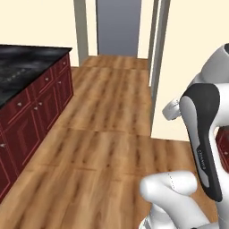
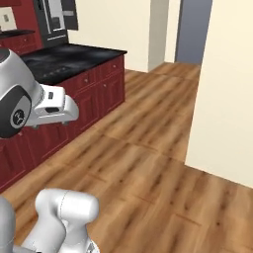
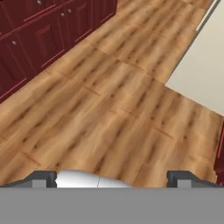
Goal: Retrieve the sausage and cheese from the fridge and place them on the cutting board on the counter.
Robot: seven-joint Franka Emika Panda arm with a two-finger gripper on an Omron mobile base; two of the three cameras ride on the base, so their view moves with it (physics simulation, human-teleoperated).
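The counter (image 2: 74, 57), a black marbled worktop, ran along the left side of both base views, above dark red cabinets (image 1: 38, 107) with small round knobs. In the right base view, a dark grey appliance with an icon panel, apparently the fridge (image 2: 57, 17), stood at the far end of the counter, in the upper left corner; whether its doors were open could not be told. The gripper (image 3: 116, 178) hung over bare wooden floor (image 3: 109, 105), well apart from the counter. Its two dark fingertips (image 3: 43, 177) stood at opposite sides of the hand view's lower edge, spread fully wide, with nothing between them. The hand view looked down at floor planks, with the cabinets across its upper left and the foot of a cream wall (image 3: 203, 74) at its right. A grey doorway (image 1: 118, 27) closed the far end of the floor in the left base view.
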